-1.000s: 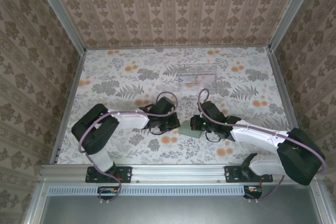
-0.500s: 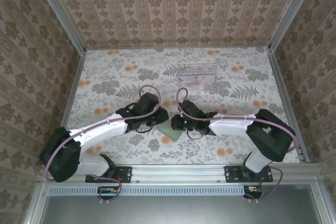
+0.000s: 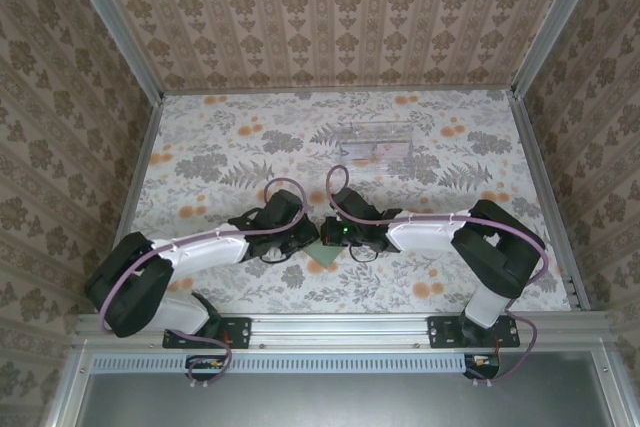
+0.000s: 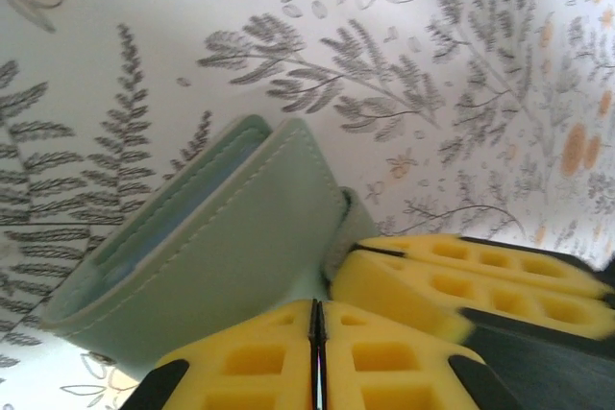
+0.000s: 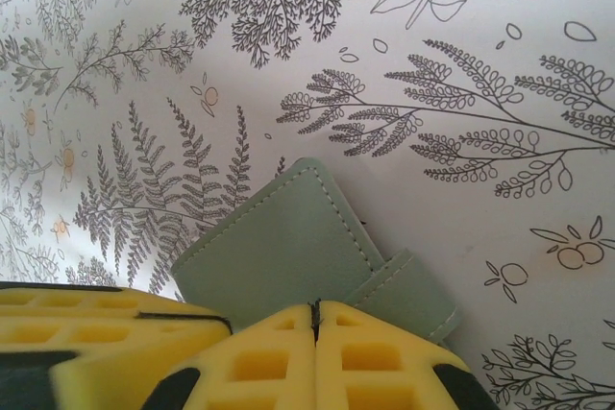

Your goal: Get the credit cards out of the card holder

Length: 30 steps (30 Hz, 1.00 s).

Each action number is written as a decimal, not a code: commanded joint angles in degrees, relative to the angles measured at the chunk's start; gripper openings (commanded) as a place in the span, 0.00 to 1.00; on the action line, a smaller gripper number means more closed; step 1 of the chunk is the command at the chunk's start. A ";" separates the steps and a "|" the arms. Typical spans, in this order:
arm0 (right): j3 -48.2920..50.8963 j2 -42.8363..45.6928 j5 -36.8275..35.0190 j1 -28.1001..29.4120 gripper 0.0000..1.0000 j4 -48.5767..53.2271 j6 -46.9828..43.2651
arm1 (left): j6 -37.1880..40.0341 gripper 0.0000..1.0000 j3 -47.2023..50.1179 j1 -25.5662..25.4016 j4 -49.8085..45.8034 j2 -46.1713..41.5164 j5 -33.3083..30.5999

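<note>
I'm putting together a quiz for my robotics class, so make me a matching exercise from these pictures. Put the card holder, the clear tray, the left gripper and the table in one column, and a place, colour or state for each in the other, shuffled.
Column one
1. card holder
2. clear tray
3. left gripper
4. table

Column two
a. toward the far middle of the table
b. jaws shut, at the holder
c. pale green, partly open
d. covered in a fern and flower print

Pairs: 1-c, 2-a, 3-b, 4-d
</note>
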<state>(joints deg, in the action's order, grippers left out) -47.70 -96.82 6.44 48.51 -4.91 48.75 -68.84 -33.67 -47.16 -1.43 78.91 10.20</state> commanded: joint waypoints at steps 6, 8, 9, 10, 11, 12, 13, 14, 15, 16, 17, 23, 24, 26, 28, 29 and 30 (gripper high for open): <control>-5.54 0.11 -1.81 1.03 0.18 8.87 -10.16 | -3.14 0.04 2.79 0.16 -1.65 6.62 -0.79; -6.40 -0.08 -2.32 1.29 0.27 11.10 -12.54 | -3.41 0.03 2.91 0.29 -1.60 7.53 -0.83; -6.84 -0.21 -2.71 1.38 0.31 12.26 -13.89 | -3.43 0.03 2.95 0.23 -1.60 7.66 -0.79; -7.17 -0.43 -2.91 1.49 0.34 13.19 -14.83 | -3.42 0.03 2.91 0.22 -1.60 7.70 -0.79; -7.63 -0.83 -2.89 1.67 0.36 14.09 -16.15 | -3.28 0.03 2.82 0.23 -1.69 7.57 -0.87; -8.03 -1.26 -2.81 1.74 0.37 14.84 -17.31 | -3.11 0.02 2.70 0.22 -2.14 7.36 -1.00; -8.32 -1.63 -2.68 1.81 0.38 15.28 -18.05 | -2.99 0.02 2.48 0.22 -2.55 7.14 -1.21; -8.72 -2.16 -2.53 1.88 0.39 15.60 -18.78 | -2.76 0.02 2.31 0.24 -2.93 6.96 -1.40; -9.05 -2.69 -2.33 1.97 0.39 15.75 -19.38 | -2.56 0.02 2.14 0.22 -3.34 6.72 -1.61; -9.31 -3.18 -2.18 2.18 0.40 15.91 -19.78 | -2.45 0.02 2.10 0.30 -3.57 6.56 -1.75; -9.78 -3.67 -1.79 2.26 0.41 16.11 -20.18 | -2.39 0.02 2.03 0.28 -3.66 6.36 -1.84; -10.62 -5.43 -2.00 3.08 0.43 16.67 -20.80 | -0.96 0.02 2.02 0.31 -3.84 4.69 -1.76; -10.29 -5.20 -2.07 3.01 0.43 16.52 -20.81 | -0.44 0.02 2.19 0.31 -3.63 3.41 -1.91; -9.88 -4.33 -2.55 3.15 0.44 16.58 -21.53 | 0.30 0.02 2.62 0.31 -3.68 0.23 -2.60; -9.60 -3.25 -3.71 3.53 0.45 16.98 -22.94 | 0.95 0.04 2.58 0.37 -6.33 -3.89 -4.65; -9.65 -2.91 -4.46 3.72 0.46 17.41 -23.75 | 1.20 0.04 2.56 0.39 -7.84 -5.91 -5.67; -9.79 -2.69 -5.81 3.93 0.48 18.09 -24.48 | 1.52 0.06 2.69 0.47 -9.46 -8.04 -7.01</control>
<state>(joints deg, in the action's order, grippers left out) -57.76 -99.15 2.66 51.24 10.81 27.46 -69.23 -31.22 -46.83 -5.32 75.81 7.64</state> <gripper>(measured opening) 0.470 0.054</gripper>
